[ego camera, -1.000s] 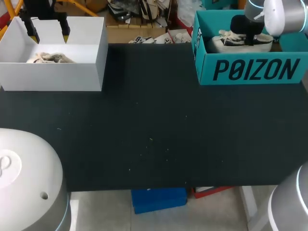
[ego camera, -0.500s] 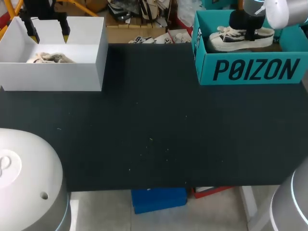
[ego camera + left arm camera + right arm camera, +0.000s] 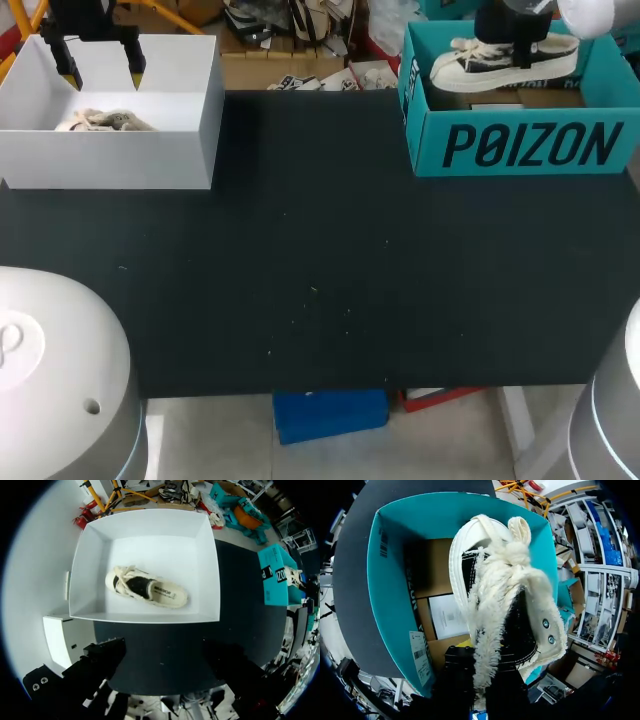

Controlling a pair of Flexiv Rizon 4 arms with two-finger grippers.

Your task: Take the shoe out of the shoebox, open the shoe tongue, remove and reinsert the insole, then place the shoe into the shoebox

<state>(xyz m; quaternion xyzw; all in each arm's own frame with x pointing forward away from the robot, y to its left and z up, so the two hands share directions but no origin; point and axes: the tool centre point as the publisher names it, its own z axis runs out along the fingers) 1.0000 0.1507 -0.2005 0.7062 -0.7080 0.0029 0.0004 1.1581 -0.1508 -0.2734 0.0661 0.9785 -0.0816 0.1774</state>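
Right claw [image 3: 518,52] is pinching the black-and-white shoe [image 3: 500,65] round its middle. Sole roughly level, shoe hanging over the teal shoebox [image 3: 520,145] at the worktop's [image 3: 320,270] far right. Toe's close to the box's left wall, so go straight up till the sole clears the rim, then across to open worktop, slow & steady. Laces are loose and could snag, imo. Firm grip, no twisting. Left claw [image 3: 101,66] is spread wide, hovering over the white box [image 3: 110,160] w/ a cream shoe [image 3: 105,121] inside.
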